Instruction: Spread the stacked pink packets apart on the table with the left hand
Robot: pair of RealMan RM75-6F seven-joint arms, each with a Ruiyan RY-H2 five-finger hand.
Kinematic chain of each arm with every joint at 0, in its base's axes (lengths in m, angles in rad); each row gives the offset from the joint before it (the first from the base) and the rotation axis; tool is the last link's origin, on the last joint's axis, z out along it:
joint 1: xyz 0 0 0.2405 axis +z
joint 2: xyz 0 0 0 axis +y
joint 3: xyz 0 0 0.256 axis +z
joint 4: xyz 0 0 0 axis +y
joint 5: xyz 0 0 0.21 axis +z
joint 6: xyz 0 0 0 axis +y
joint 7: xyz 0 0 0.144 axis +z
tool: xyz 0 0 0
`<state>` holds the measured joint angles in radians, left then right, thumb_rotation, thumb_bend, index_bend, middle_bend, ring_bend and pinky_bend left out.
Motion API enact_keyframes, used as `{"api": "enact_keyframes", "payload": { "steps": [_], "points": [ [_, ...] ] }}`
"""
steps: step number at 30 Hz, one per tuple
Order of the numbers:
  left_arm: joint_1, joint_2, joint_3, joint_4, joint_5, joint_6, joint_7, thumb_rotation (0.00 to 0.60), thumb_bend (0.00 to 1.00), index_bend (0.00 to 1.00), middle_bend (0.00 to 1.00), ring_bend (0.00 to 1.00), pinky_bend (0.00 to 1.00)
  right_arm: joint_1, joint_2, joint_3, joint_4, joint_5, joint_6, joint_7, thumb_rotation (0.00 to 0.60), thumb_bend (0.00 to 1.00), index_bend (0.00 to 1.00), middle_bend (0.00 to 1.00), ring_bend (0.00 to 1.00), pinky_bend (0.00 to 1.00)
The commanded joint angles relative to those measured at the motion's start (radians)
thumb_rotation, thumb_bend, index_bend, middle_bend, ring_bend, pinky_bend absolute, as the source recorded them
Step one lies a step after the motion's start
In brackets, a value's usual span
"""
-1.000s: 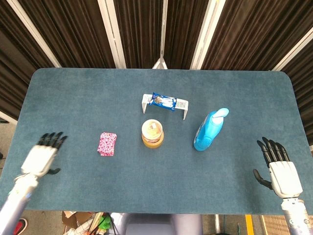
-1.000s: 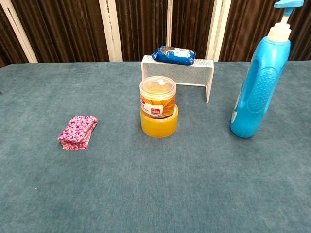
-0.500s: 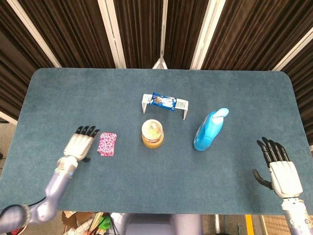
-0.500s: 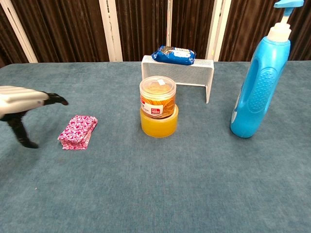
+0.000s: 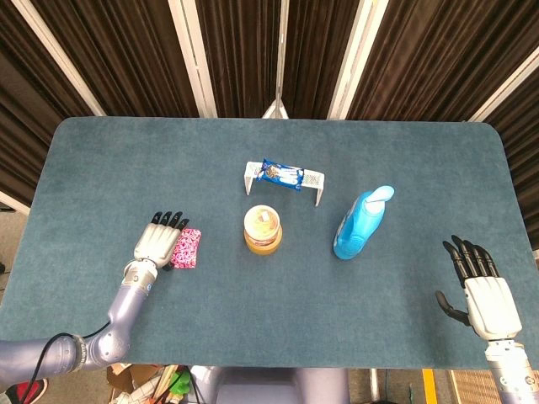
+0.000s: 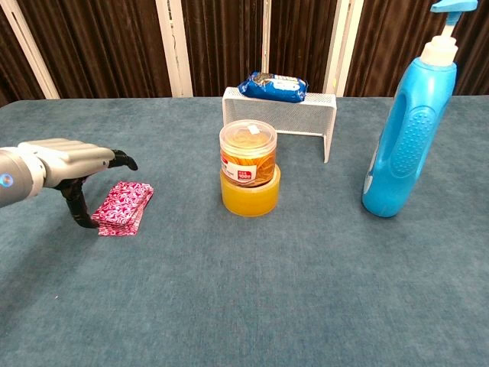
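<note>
Left hand [image 6: 72,164] spread and empty beside the pink packets [image 6: 123,207]: risks shoving the whole stack right along the bench [image 6: 267,290], unseparated.

A matt, napped teal cloth table covering [image 6: 306,306] is seen; a glossy blue plastic pump bottle [image 6: 409,130]; a white perforated metal rack [image 6: 284,111]; a shiny blue foil wrapper [image 6: 273,86]; clear plastic jars [image 6: 248,167]; glossy pink patterned packets [image 6: 122,208].

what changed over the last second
The left hand came in from the table's left edge to the pink packets, fingers open above them, thumb down at the stack's left side. Nothing is gripped yet. The packets remain stacked; the right hand and everything else stayed put.
</note>
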<state>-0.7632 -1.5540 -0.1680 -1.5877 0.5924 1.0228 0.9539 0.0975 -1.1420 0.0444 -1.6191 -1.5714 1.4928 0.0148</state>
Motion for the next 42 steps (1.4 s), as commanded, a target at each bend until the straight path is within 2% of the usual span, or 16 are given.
{"api": "enact_keyframes", "payload": {
  "steps": [1,4,11,14,17,25,36,39,42],
  "points": [
    [-0.014,-0.015,0.009,0.018,-0.012,0.001,-0.004,0.6,0.31,0.13,0.0,0.0,0.0,0.001,0.0,0.001,0.0,0.0,0.0,0.0,0.6,0.36,0.0,0.0,0.0,0.09],
    [-0.022,-0.024,0.013,0.03,-0.014,0.002,-0.013,0.6,0.33,0.17,0.0,0.0,0.0,0.001,0.0,0.0,-0.001,0.0,-0.001,0.0,0.6,0.36,0.0,0.0,0.0,0.09],
    [-0.025,-0.057,0.012,0.061,0.028,0.03,-0.074,0.6,0.44,0.49,0.0,0.0,0.0,0.0,0.0,0.0,-0.001,0.0,0.0,0.002,0.6,0.36,0.0,0.0,0.0,0.09],
    [-0.024,-0.059,0.015,0.062,0.042,0.034,-0.094,0.6,0.46,0.54,0.0,0.0,0.0,0.0,0.0,0.0,-0.001,-0.002,0.001,0.003,0.6,0.36,0.0,0.0,0.0,0.09],
    [-0.022,-0.053,0.018,0.056,0.062,0.041,-0.114,0.6,0.46,0.55,0.0,0.0,0.0,-0.001,0.0,0.0,-0.001,-0.003,0.004,0.005,0.6,0.36,0.0,0.0,0.0,0.09],
    [0.002,0.04,0.028,-0.008,0.11,0.069,-0.16,0.6,0.47,0.56,0.0,0.0,0.0,-0.001,-0.001,-0.001,-0.001,-0.005,0.005,0.004,0.6,0.36,0.0,0.0,0.0,0.09],
    [0.071,0.132,0.096,-0.019,0.138,0.065,-0.234,0.6,0.47,0.55,0.0,0.0,0.0,-0.002,-0.002,-0.003,-0.004,-0.007,0.006,-0.003,0.6,0.36,0.0,0.0,0.0,0.09],
    [0.086,0.137,0.111,-0.002,0.144,0.055,-0.257,0.6,0.42,0.48,0.0,0.0,0.0,-0.003,-0.003,-0.002,-0.004,-0.006,0.006,-0.005,0.6,0.36,0.0,0.0,0.0,0.09],
    [0.099,0.137,0.123,0.015,0.145,0.041,-0.279,0.6,0.33,0.35,0.0,0.0,0.0,-0.003,-0.004,-0.002,-0.004,-0.004,0.007,-0.008,0.6,0.36,0.0,0.0,0.0,0.09]
  ]
}}
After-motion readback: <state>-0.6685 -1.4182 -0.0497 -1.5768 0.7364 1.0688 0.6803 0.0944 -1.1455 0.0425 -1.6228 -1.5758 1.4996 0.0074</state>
